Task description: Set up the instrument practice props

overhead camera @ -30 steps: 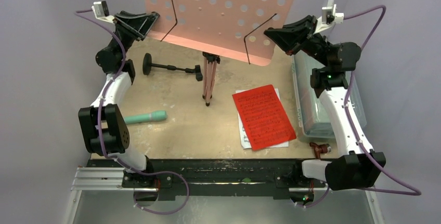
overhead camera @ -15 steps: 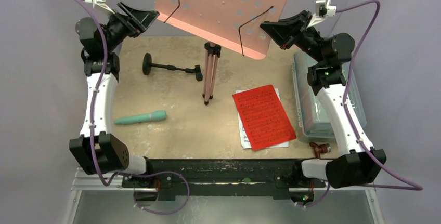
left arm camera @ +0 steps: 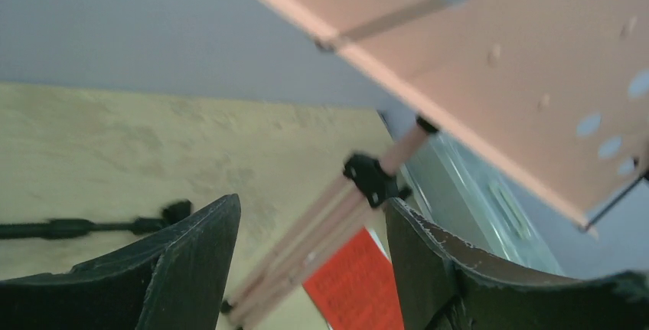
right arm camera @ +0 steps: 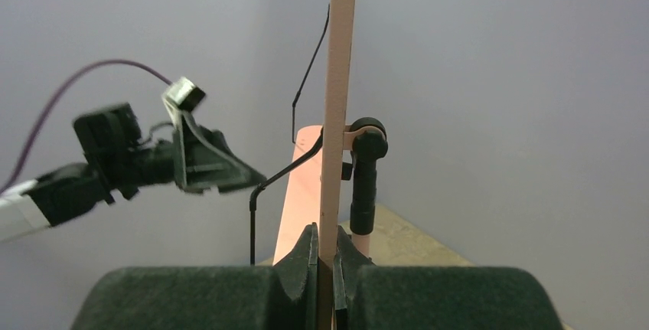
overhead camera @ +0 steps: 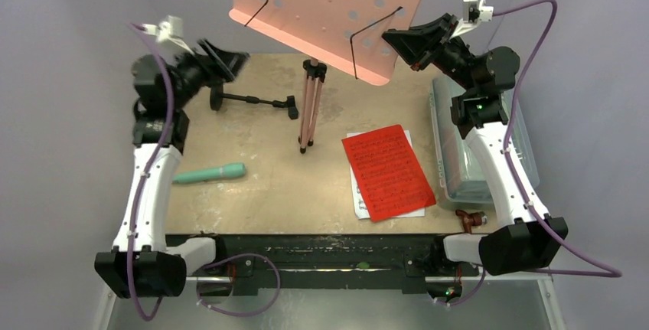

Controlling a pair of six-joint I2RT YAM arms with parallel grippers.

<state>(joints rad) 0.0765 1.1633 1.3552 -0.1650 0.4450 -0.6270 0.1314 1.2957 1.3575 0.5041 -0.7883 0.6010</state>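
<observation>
Propping the music stand upright

My right gripper (right arm camera: 325, 242) is clamped on the desk edge of the pink music stand (overhead camera: 337, 8), back-centre of the table. The left gripper (left arm camera: 310, 230) hangs apart (holding nothing). Next, I reckon, its folded tripod legs (overhead camera: 308, 115) need spreading.

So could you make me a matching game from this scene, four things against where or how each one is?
1 pink music stand
2 teal tube
3 red sheet
4 left gripper

a on a white page
b open, empty
c edge pinched by the right gripper
d lying on the table, left side

Pairs: 1-c, 2-d, 3-a, 4-b
</observation>
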